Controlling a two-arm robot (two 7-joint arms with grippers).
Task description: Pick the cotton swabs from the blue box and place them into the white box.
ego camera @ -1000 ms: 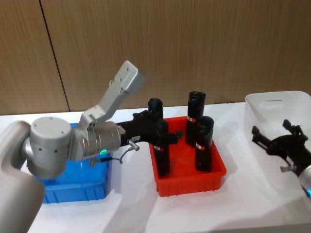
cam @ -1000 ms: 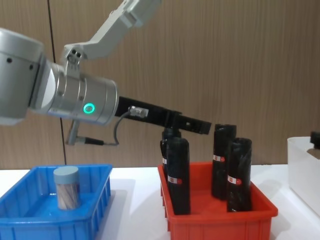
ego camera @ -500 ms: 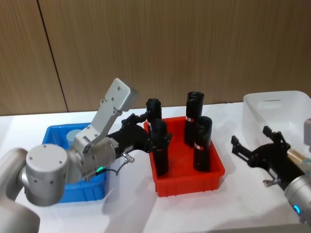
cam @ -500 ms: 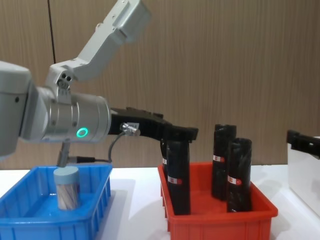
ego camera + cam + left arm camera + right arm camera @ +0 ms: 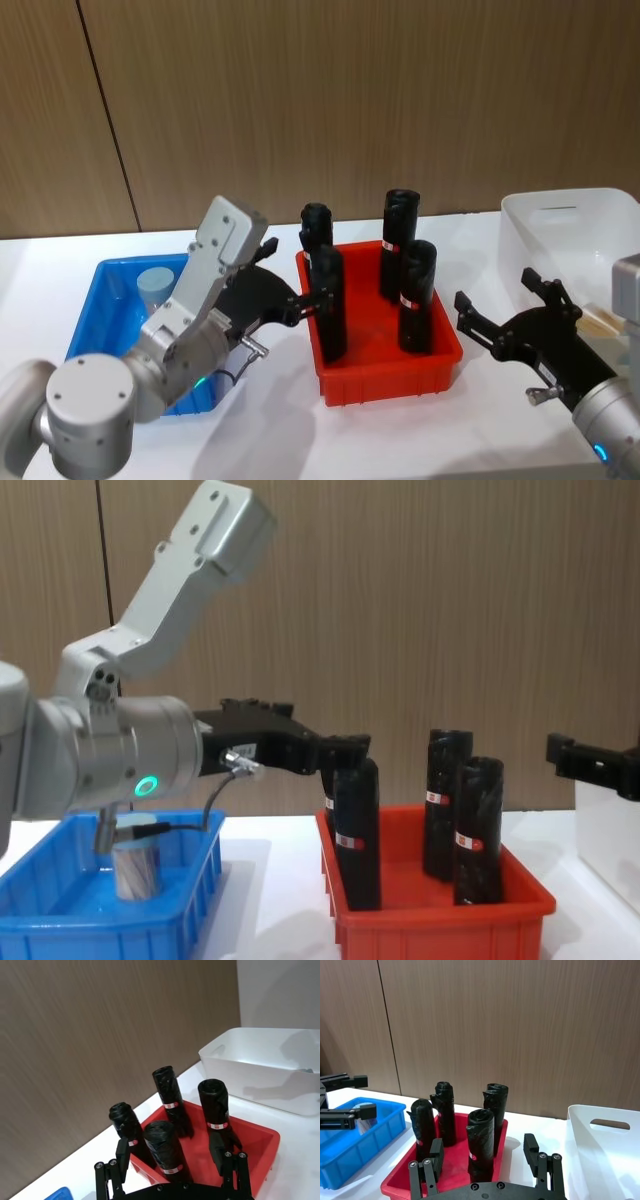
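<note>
One jar of cotton swabs [image 5: 155, 284] with a pale grey-blue lid stands in the blue box [image 5: 93, 322] at the left; the chest view shows the jar [image 5: 134, 871] in the box [image 5: 60, 932] behind my left arm's cable. My left gripper [image 5: 294, 276] hovers open and empty between the blue box and the red bin, pointing at the black rolls [image 5: 170, 1152]. The white box [image 5: 566, 224] sits at the far right. In front of it, right of the red bin, my right gripper [image 5: 500, 305] is open and empty [image 5: 483, 1152]. Something tan [image 5: 600, 319] lies in the white box, partly hidden.
A red bin [image 5: 385, 360] in the middle holds several upright black rolls [image 5: 417, 295] with red labels, tall enough to stand above its rim. A wood-panelled wall closes off the back. Bare white table lies in front of the bins.
My left arm has drawn back, from over the red bin toward the blue box. My right gripper has left the white box and moved left, toward the red bin.
</note>
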